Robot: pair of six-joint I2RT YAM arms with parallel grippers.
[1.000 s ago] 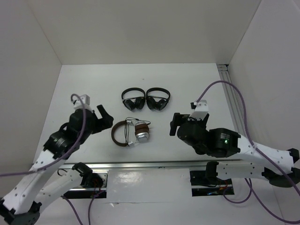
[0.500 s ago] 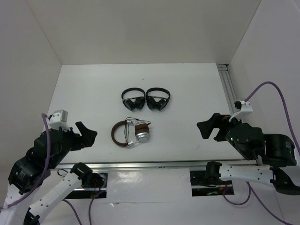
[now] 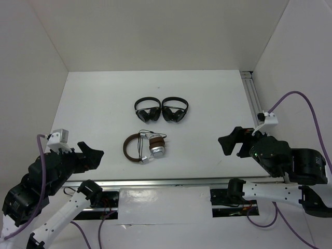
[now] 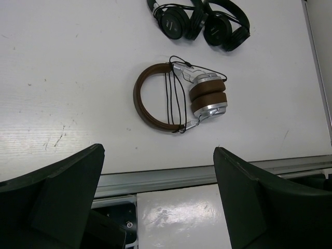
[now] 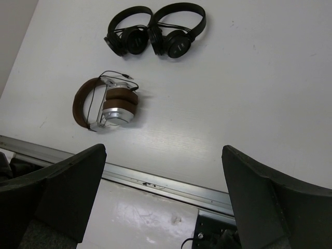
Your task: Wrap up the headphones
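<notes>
One brown headphones (image 3: 144, 147) lies near two black headphones (image 3: 148, 110) (image 3: 175, 110).

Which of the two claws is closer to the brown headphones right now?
Left. The left gripper hangs open just left of the headphones; the right gripper, also open, is farther off on their right.

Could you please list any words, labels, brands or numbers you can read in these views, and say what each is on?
No text can be read.
Pale marks on the earcups of the black headphones: too small to read.
The brown headphones: no lettering visible.
</notes>
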